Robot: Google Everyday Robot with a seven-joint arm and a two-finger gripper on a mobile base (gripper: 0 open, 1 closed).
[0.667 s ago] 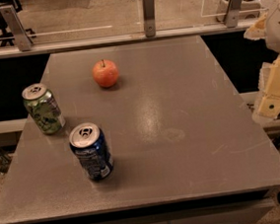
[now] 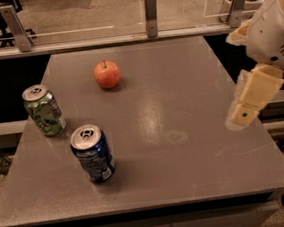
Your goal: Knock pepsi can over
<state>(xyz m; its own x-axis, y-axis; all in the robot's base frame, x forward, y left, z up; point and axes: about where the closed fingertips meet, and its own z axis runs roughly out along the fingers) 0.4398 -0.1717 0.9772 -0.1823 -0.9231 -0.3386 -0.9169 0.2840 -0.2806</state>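
Note:
The pepsi can (image 2: 92, 154), dark blue with white markings and a silver top, stands upright near the front left of the grey table (image 2: 186, 156). My gripper (image 2: 242, 113) hangs above the table's right edge, far to the right of the can and not touching it. The cream-coloured arm (image 2: 272, 32) reaches in from the upper right.
A green-patterned can (image 2: 43, 110) stands upright at the left edge, behind the pepsi can. A red apple (image 2: 107, 74) sits toward the back middle. A glass barrier with metal posts (image 2: 151, 11) runs along the table's far edge.
The arm and gripper have moved left, further in over the table's right edge. The cans and the apple have not moved.

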